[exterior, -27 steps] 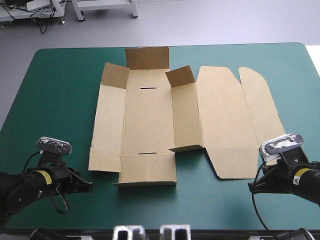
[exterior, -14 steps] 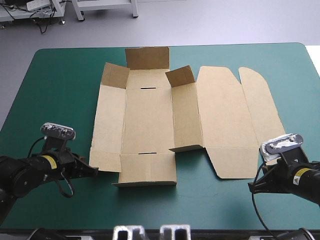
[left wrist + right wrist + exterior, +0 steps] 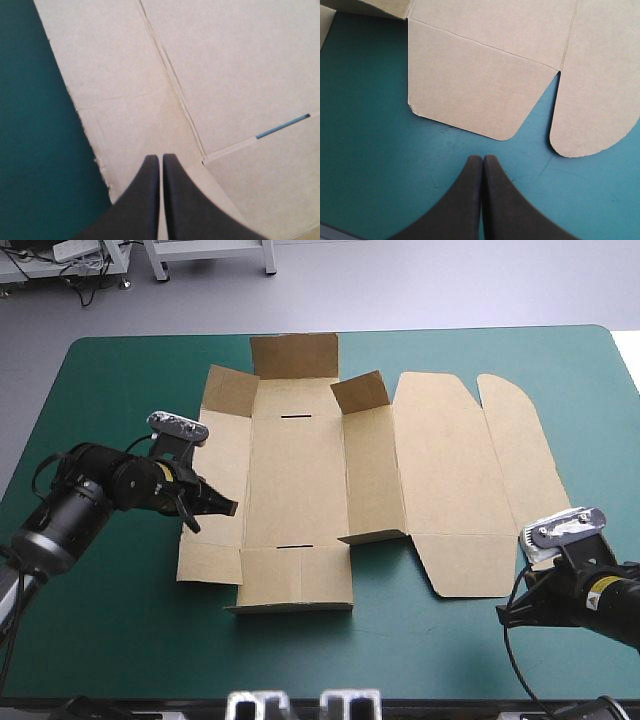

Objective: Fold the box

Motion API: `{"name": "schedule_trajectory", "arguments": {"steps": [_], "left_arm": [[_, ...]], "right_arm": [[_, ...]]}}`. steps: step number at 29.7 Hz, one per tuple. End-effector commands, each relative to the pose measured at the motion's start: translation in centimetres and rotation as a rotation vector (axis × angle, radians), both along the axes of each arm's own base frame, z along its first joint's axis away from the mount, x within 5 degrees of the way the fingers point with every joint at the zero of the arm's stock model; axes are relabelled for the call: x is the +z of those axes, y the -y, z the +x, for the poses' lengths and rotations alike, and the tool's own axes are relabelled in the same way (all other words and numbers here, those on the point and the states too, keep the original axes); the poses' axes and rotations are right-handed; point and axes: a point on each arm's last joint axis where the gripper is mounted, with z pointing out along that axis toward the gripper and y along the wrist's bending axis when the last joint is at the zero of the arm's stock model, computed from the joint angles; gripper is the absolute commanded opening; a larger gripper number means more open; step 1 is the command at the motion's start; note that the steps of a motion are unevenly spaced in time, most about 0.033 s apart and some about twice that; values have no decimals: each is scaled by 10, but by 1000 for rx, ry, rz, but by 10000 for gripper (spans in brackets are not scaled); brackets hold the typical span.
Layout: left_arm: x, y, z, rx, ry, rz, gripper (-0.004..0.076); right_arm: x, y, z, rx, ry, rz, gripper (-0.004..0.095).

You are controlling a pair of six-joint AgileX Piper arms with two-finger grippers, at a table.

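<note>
Box (image 3: 300, 490): Though its far wall and the two far corner flaps stand raised, we find the brown sheet otherwise open and mostly flat on the teal-green cover (image 3: 120, 390). It lies about the middle of the tabletop and reaches close to the far edge.
Lid (image 3: 450, 460): It lies flat on the cover toward the tabletop's right edge, and we note rounded flaps along its right side and near end.
Left gripper (image 3: 161, 162): We record the black fingers (image 3: 145, 200) pressed together in one pointed arch, holding nothing. They stand over the box's left side panel, in its near half, with the tips just beside the crease that joins the panel to the base.
Left contact: The tips do not touch the board.
Right gripper (image 3: 482, 161): We record these fingers also closed to a point and empty. They stand over bare cover by the tabletop's near right corner, just short of the lid's rounded near flap and apart from the board.
Arms: The left arm reaches in from the tabletop's left edge. The right arm sits low at the near right corner.
</note>
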Motion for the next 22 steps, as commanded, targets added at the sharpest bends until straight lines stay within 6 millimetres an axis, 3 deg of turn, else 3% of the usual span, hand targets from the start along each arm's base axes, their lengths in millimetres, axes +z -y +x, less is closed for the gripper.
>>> {"name": "schedule_trajectory", "arguments": {"steps": [1,5,11,15,18,22], "left_arm": [[15,-12,17,12,38,-121,15],[12,-47,28,31,-14,-255,15],[7,-116,26,169,-68,-382,14],[3,-143,23,274,-87,-432,32],[-4,-151,26,274,-128,-495,119],[-17,-152,39,234,-157,-574,376]], "right_arm": [[12,-1,3,6,79,19,-20],[12,0,3,5,81,14,-20],[12,0,3,5,85,15,-20],[12,0,3,5,85,15,-20],[13,-1,4,5,93,18,-20],[14,-2,5,6,114,30,-20]]}}
